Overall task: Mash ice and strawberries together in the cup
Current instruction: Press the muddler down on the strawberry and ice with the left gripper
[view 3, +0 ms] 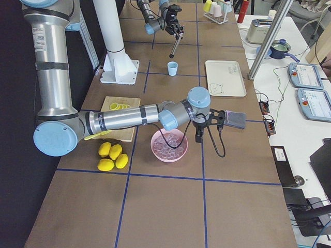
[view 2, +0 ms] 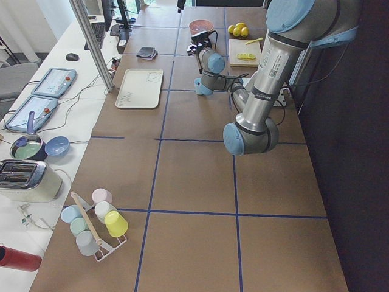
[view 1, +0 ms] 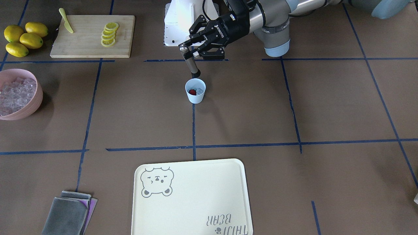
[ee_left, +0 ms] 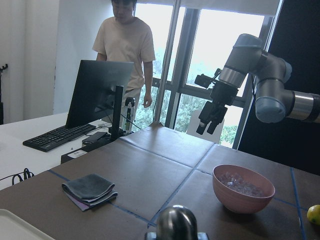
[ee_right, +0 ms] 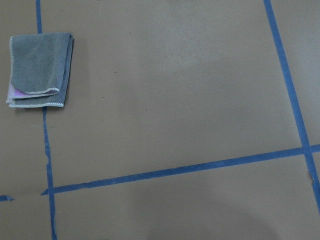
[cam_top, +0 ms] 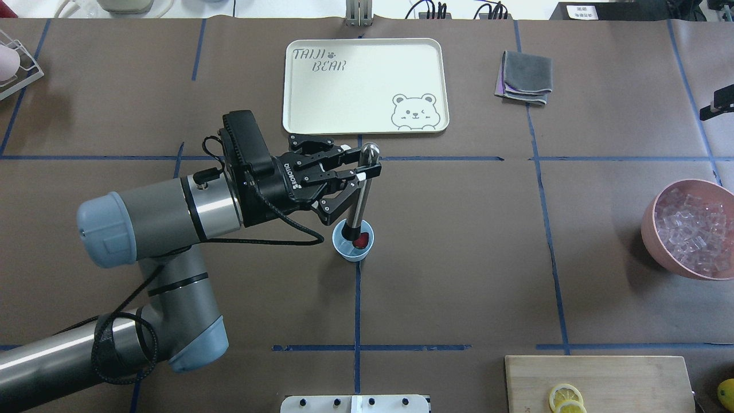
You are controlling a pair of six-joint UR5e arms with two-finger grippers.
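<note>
The brown-papered table [cam_top: 459, 258], ruled into squares with blue tape, carries the left arm [cam_top: 160, 218] reaching in from the robot's side. The right arm [view 3: 124, 119] shows clearly only in the right side view and the left wrist view. The cream tray [cam_top: 367, 86] bears the words "TAIJI BEAR" with a paw print and a winking bear's face; the front view shows the same lettering upside down. The wooden cutting board [view 1: 88, 36] has a small mark near one edge, too fine to read. The pink bowl [cam_top: 659, 252] holds a heap of ice [cam_top: 694, 229], well apart from the cup. The left gripper [cam_top: 358, 172], marked "ROBOTIQ", pinches the upper part of a metal muddler [cam_top: 360, 201] that hangs nearly upright. The right gripper [ee_left: 209, 122] hangs above the table near the bowl; its fingers are spread, and its own camera shows only tape lines and the folded grey cloth [ee_right: 37, 67]. The pale-blue cup [view 1: 195, 96] stands upright on a tape line at mid-table. From overhead the muddler's dark end sits inside the cup's mouth beside the strawberry [cam_top: 361, 241]. The front view puts that end at the rim and alone shows a clear cube [view 1: 200, 90] next to the strawberry; contact cannot be judged.
</note>
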